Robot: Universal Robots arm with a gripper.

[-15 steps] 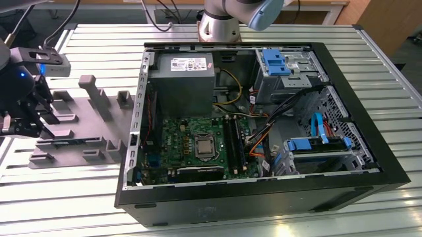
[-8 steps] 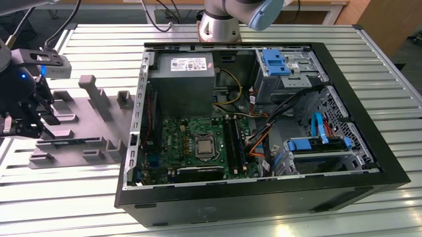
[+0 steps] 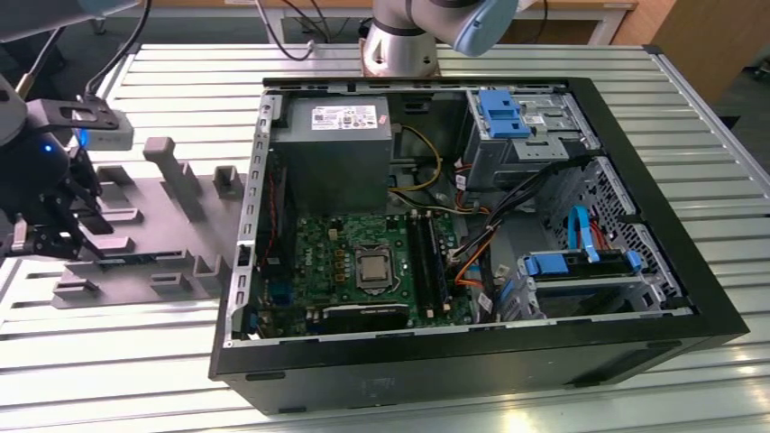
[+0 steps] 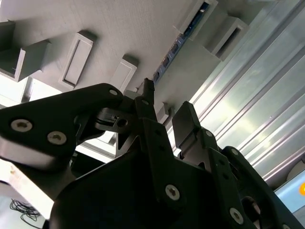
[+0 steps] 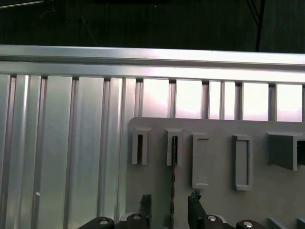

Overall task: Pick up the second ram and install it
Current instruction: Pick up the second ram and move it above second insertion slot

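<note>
The second ram [image 5: 173, 179] is a thin dark stick standing on edge in a slot of the grey fixture plate [image 5: 219, 200]. In the second wrist view the ram [image 4: 177, 42] shows as a dark bluish strip between two upright blocks. My gripper [image 5: 170, 210] hangs just above the plate, open, with one finger on each side of the stick and a gap on both sides. The black fingers [image 4: 187, 121] are apart in the second wrist view too. In the exterior view the gripper [image 3: 54, 236] is at the far left, over the fixture plate [image 3: 157, 216].
An open black computer case [image 3: 673, 298] lies in the middle of the ribbed metal table [image 3: 673, 99]. Its green motherboard holds long black slots [image 3: 425, 257] beside the processor socket. The arm's base [image 3: 403, 45] stands behind the case. Upright blocks [image 3: 169, 171] rise from the plate.
</note>
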